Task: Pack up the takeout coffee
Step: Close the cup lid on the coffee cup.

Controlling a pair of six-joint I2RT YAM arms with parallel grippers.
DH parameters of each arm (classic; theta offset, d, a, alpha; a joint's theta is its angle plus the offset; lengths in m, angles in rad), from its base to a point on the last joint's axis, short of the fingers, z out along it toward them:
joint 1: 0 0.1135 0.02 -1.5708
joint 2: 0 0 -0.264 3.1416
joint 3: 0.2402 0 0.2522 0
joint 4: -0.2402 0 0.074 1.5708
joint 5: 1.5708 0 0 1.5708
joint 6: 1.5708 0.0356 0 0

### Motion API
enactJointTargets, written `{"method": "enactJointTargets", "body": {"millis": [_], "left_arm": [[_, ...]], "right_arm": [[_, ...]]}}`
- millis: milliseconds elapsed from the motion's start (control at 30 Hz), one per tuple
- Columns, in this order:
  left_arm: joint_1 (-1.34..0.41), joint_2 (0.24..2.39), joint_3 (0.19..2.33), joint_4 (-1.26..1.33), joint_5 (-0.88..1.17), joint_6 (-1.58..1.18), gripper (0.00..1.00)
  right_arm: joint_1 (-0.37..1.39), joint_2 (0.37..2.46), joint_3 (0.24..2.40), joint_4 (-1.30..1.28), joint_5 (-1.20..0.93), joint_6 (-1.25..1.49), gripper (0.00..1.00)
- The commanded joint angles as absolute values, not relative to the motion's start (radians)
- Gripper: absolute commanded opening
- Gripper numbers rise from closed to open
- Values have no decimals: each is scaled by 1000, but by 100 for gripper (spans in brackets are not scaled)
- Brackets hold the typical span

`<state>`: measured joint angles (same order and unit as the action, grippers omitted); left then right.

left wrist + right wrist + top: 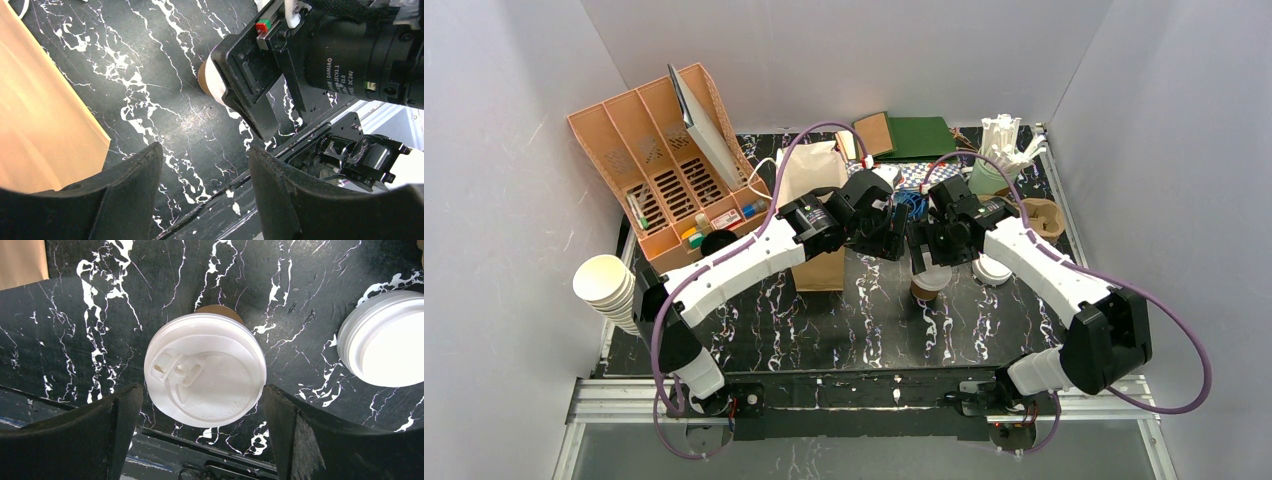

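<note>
**Top view.** The right end effector (929, 248) hangs over a lidded takeout coffee cup (931, 283), which stands upright on the counter (844, 320) just right of the frame's centre.

**Right wrist view.** The cup's white lid (205, 370) fills the middle of the frame, with tan wall showing at its upper edge. The fingers (100, 435) stand wide apart at lower left and lower right and flank the lid without touching it. The end effector is open and holds nothing. A stack of spare lids (387, 340) lies at the right edge, apart from the cup.

**Left wrist view.** The left end effector (205, 155) is likewise open and empty over bare counter. The brown paper bag (40, 100) is at the left of the frame.

**Step in hand, as judged.** This is the approach to grasp the cup for packing. The next move probably calls for lowering the right fingers past the lid rim onto the cup wall. They should close gently so the paper does not crush, and the cup should be kept upright on its way to the bag.
</note>
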<state>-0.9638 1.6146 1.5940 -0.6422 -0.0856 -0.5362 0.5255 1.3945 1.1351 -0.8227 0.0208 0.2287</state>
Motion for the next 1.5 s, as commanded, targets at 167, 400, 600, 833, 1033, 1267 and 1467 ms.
{"method": "enactJointTargets", "body": {"millis": [167,400,600,833,1033,1267,1467], "left_arm": [[-953,1585,1572,-640,-77,-538,62],[-947,1586,1565,-638,-69,-538,62],[-943,1585,1557,-636,-66,-540,62],[-941,1589,1537,-628,-50,-553,61],[-939,1592,1530,-624,-43,-554,61],[-937,1595,1508,-613,-30,-560,61],[-937,1606,1505,-604,-14,-559,61]], "right_arm": [[541,1401,1136,-840,65,235,93],[541,1411,1124,-835,57,236,92],[544,1425,1127,-830,46,233,90],[550,1430,1122,-835,51,234,83],[554,1442,1108,-839,55,237,82],[560,1473,1109,-858,61,244,82],[562,1486,1100,-871,76,247,82]]}}
